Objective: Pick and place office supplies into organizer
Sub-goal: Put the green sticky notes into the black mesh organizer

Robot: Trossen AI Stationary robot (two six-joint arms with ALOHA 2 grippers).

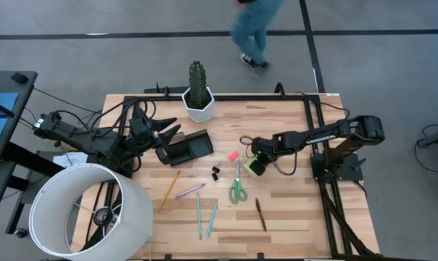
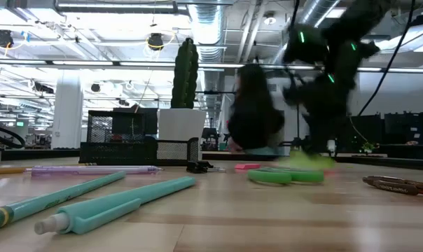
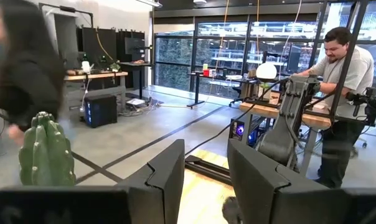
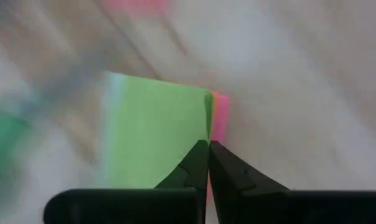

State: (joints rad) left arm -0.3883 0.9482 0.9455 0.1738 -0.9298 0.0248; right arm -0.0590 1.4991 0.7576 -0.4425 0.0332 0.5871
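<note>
Holding the lime-green square sticky-note pad (image 1: 256,164) over the wooden bench (image 1: 291,210), the right pincer (image 4: 208,149) is closed; the green-handled scissors (image 1: 238,185) beside it point blades toward the bench's far edge.

The left pincer (image 3: 205,180) waits parted above the black mesh organizer tray (image 1: 190,148).

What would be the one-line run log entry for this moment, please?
right gripper: shut, at edge of sticky pad | left gripper: open, over organizer | scissors, pens: on table
</note>
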